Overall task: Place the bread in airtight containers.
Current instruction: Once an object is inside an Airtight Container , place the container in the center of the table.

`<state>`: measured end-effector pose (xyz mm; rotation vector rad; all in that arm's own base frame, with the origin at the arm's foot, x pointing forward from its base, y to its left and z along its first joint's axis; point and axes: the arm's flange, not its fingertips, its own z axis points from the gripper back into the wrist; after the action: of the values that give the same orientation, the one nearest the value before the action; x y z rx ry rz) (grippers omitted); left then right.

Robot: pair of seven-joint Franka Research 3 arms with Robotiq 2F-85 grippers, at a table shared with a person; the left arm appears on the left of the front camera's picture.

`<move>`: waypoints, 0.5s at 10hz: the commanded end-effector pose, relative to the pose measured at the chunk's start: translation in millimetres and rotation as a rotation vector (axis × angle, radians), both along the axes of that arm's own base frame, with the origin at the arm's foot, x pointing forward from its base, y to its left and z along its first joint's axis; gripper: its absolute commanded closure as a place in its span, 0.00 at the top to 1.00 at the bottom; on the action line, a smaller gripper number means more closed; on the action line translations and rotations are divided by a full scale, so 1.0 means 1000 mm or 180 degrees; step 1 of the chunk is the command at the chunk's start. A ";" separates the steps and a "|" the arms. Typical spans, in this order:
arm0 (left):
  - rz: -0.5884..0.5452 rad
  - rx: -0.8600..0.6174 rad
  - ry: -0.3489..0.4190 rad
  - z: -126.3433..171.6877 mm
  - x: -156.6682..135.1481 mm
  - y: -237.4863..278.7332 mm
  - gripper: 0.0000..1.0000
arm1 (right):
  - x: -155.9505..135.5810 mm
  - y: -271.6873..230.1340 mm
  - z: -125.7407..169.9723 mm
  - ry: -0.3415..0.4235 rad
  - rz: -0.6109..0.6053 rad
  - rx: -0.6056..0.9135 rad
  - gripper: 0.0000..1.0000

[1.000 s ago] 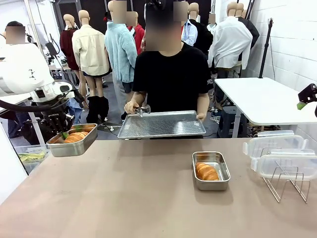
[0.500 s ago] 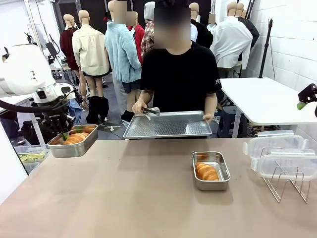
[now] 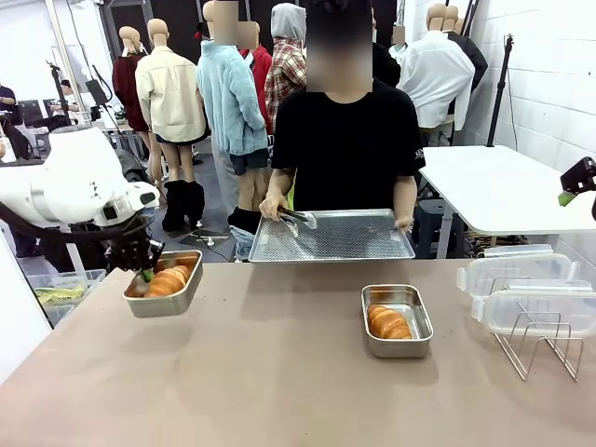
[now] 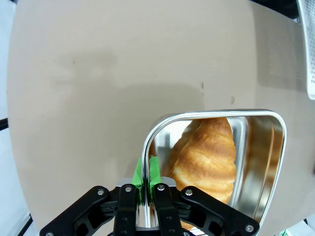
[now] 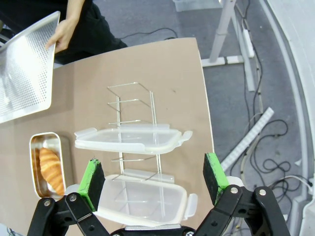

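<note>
Left fingers [image 4: 153, 172]: pressed together on the long rim wall of a small rectangular brushed-steel tin [image 4: 275, 147], one green pad inside and one outside. The tin hangs level from this one edge over the left part of the brown surface [image 3: 279, 391] and appears clear of it. One golden-brown ridged roll [image 4: 206, 157] lies inside, against the near wall.

Right fingers [image 5: 92, 179]: spread wide and empty above two translucent plastic lids [image 5: 130, 137] on a wire rack [image 3: 540, 349].

A second steel tin [image 3: 421, 321] sits on the surface right of centre and holds another roll [image 3: 388, 322].

Handling, by judgement: the tin is stiff, light and smooth. A rim pinch can let it swing or slip, so it should be kept level. The roll is soft and flaky and sits loose in the tin. It is best moved in the tin, or taken gently across its middle.

Change from one second ago: the held tin has travelled right, from beyond the surface's left edge to over it, and has turned end-on. The person's perforated steel tray [image 3: 331, 235] has shifted right. The second tin, the lids and the right fingers are unchanged.
</note>
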<state>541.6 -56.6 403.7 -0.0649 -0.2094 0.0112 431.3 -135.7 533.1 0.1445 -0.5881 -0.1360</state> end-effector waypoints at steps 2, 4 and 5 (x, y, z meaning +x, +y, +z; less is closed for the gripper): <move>0.0142 0.0005 -0.0054 -0.020 -0.024 0.004 0.00 | 0.001 0.002 0.000 -0.0004 -0.0057 -0.0003 1.00; 0.0013 0.0032 -0.0064 -0.038 -0.028 -0.002 0.00 | 0.001 0.002 0.000 -0.0004 -0.0057 -0.0003 1.00; 0.0029 0.0112 -0.0018 -0.052 -0.024 -0.005 0.00 | 0.001 0.002 0.000 -0.0004 -0.0057 -0.0003 1.00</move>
<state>514.8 -56.2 358.2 -0.0522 -0.1904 0.0078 431.3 -135.7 533.1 0.1444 -0.5881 -0.1360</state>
